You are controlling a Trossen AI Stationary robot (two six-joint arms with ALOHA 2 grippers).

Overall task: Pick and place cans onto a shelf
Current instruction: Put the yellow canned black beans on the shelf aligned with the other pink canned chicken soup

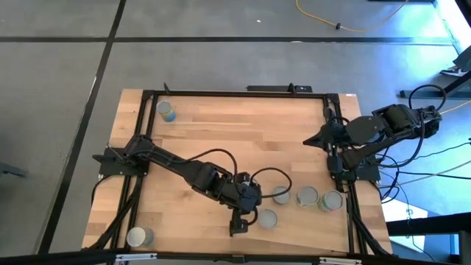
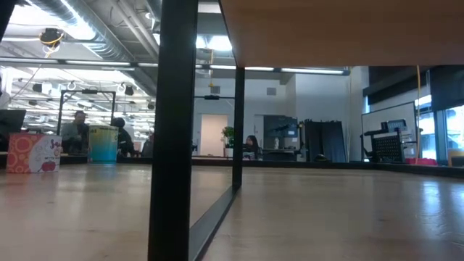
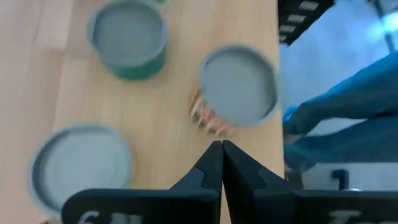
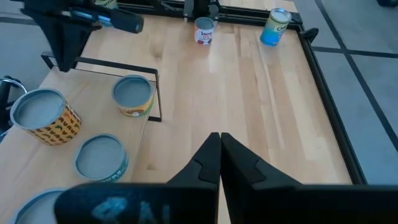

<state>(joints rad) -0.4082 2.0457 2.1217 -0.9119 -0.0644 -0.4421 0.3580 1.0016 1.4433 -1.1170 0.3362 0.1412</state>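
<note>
– Cans are the worry, so start at the left arm's (image 1: 184,171) jaws: how do they stand?

– Pressed together, nothing between them, over the shelf at the counter's (image 1: 243,125) near side. Just ahead of their tips is a red-labelled can (image 3: 239,84), with a green one (image 3: 127,37) beyond it and a third (image 3: 78,163) off to one side.

– So what could go wrong?

– With the tips together they cannot take a can. If the arm goes forward like that, I'd expect it to push the red-labelled can instead of gripping it. That can stands just beside the shelf's edge, so a push could send it off.

– And if they spread first?

– The three are near each other. A finger could catch a neighbour and knock it over, and a can on its side will roll.

– The right arm (image 1: 383,129)?

– Folded back at the right side, its jaws pressed together too and holding nothing. It is well apart from the cans, so there is little risk there.

– Further out?

– One more can (image 1: 167,111) sits at the far left corner and another (image 1: 138,236) at the near left.

– The shelf (image 2: 326,29)?

– The low view shows only its pale underside on dark posts. The cans near the left arm's jaws stand on it. Lifting a can past that edge risks a clip.
</note>
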